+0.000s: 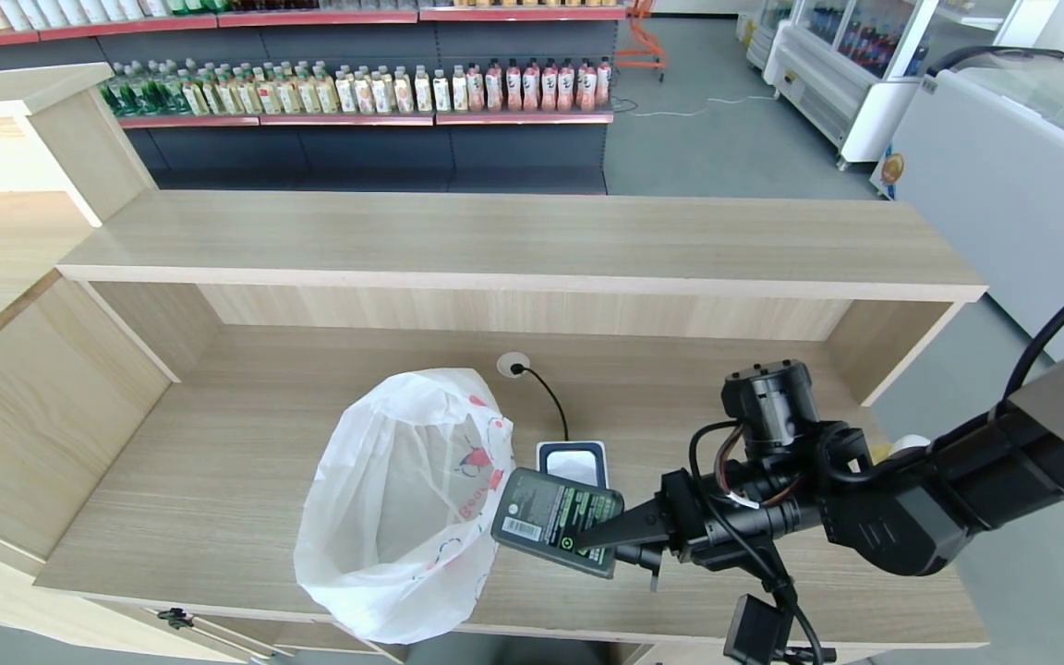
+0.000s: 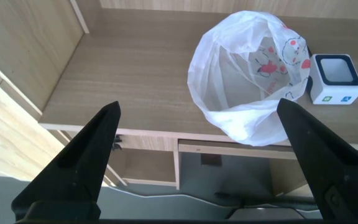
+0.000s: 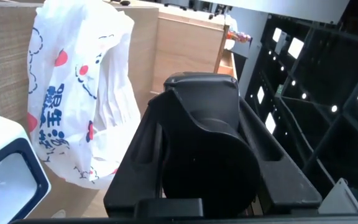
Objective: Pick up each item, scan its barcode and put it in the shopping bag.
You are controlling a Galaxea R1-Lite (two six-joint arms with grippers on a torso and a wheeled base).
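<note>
A: What is seen nearest the robot?

B: The left gripper (image 2: 197,107) is held over the near edge of the counter (image 1: 218,462), its fingers spread wide apart and nothing between them. The right gripper (image 1: 601,545) is clamped on a dark package (image 1: 541,513) with a green label.

A: How is the package laid?

B: It is held off the counter, lying flat, with its labelled face turned upward. Its long axis runs across the counter from right to left. The barcode end is pointed at the white shopping bag (image 1: 347,499), and the opposite end is gripped. Whether the bag is touched cannot be told.

A: And beyond it?

B: The bag is stood open-mouthed near the counter's front edge. Just behind the package, the white scanner (image 1: 572,459) is set beside the bag, and a black cable (image 1: 546,392) is run from it to a hole in the pale wood. A raised ledge (image 1: 513,240) is built along the back. Farther off, shelves of bottles (image 1: 356,92) are lined up on the left, and chest freezers (image 1: 1003,157) are placed on the right.
</note>
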